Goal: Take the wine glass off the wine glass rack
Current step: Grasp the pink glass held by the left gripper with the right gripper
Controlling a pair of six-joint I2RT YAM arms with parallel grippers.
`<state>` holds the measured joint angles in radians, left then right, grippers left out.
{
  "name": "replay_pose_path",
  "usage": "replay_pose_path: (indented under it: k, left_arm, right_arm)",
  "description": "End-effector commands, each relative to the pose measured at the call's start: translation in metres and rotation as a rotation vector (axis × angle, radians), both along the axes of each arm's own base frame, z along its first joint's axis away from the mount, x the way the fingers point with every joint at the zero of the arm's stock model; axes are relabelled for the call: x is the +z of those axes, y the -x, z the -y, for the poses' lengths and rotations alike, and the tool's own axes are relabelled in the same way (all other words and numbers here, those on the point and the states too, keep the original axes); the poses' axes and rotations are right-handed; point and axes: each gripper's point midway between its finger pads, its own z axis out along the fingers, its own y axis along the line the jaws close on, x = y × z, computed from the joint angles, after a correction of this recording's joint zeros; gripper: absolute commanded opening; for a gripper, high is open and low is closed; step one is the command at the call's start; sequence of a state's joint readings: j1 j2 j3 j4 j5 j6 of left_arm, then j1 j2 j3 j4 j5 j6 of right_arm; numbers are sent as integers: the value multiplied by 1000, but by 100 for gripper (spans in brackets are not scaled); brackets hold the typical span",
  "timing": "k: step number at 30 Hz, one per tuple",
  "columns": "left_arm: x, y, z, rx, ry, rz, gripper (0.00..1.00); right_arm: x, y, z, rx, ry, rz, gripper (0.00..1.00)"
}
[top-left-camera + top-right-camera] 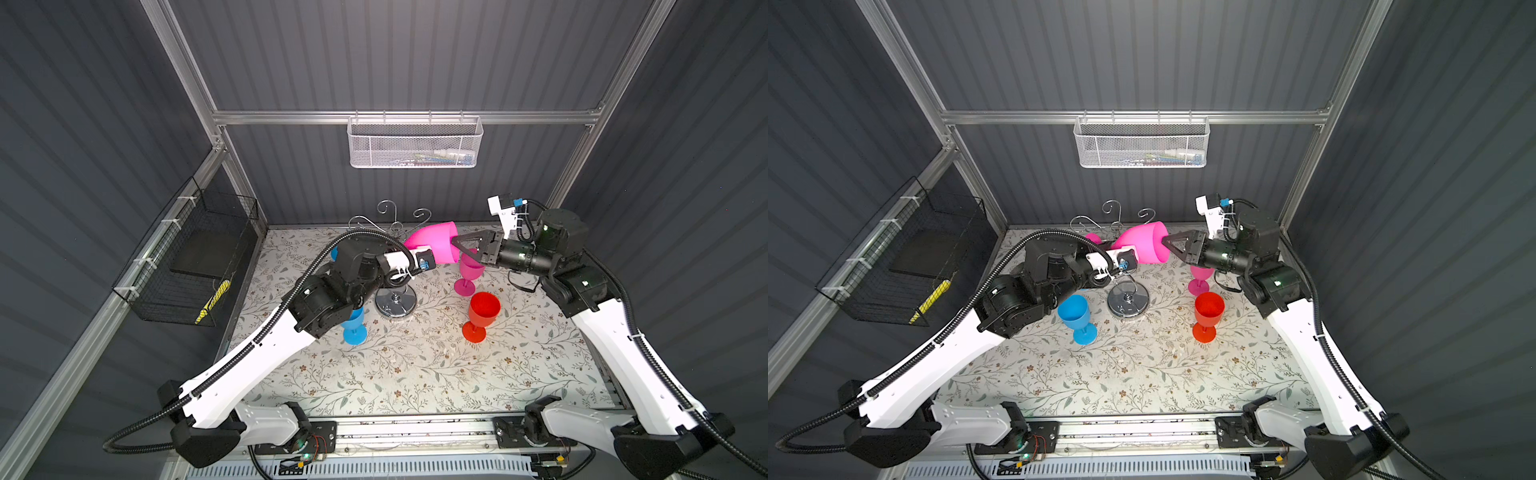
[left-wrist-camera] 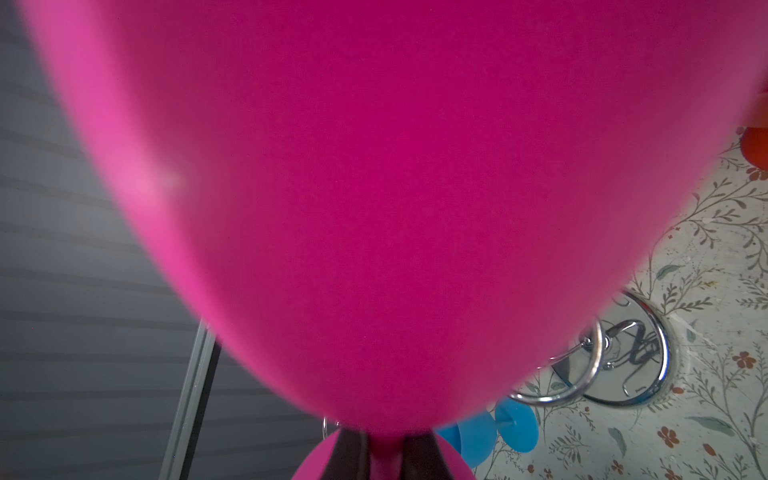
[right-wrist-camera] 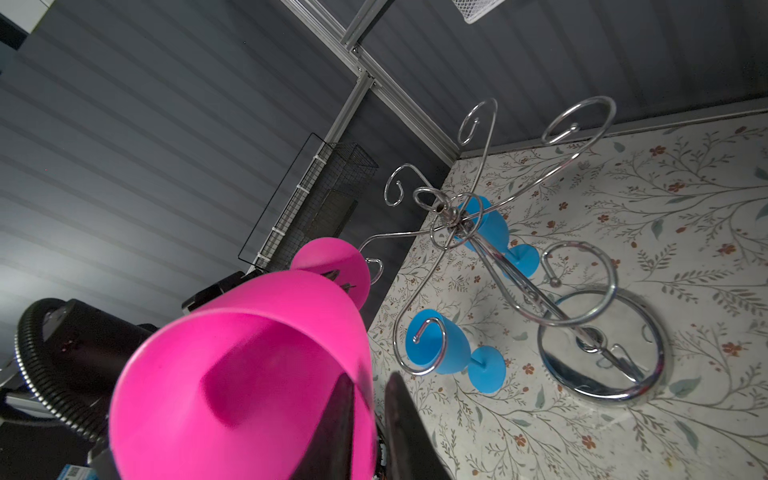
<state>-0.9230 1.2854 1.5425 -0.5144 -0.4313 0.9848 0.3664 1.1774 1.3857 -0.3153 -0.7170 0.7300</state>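
While the pink glass hangs tilted in mid-air beside the rack in both top views, the right pincer bites its rim and the left arm reaches in at its stem end. Left wrist: left pincer clamped on the stem under the bowl. Right wrist: one finger inside the bowl, one outside, pinching the wall, likely a handover clear of the rack's arms.

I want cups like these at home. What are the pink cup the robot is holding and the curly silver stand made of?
The pink wine glass looks like plastic: solid bright colour, not see-through, with only a soft matte sheen. The wine glass rack looks like polished, chrome-like metal wire: thin bent rods with curled tips and a round base that reflects like a mirror. That is only how they look.
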Motion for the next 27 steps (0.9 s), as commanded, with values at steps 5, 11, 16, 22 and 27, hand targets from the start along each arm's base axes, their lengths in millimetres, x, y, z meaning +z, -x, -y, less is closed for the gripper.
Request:
replay_pose_path:
  k: [5,11,16,22,27]
  left_arm:
    - [1,0,4,-11,-14,27,0]
    - [5,3,5,-33,14,51,32]
    - [17,8,3,-49,74,92,100]
    - [34,15,-5,-48,150,110,100]
    - [57,30,-15,-72,269,126,100]
  right_arm:
    - [-2,4,-11,56,8,-9,2]
    - [-1,4,-17,76,16,-17,0]
    - [6,2,-14,48,16,6,0]
    - [32,1,-6,-1,23,87,0]
    - [61,-4,15,-100,8,168,0]
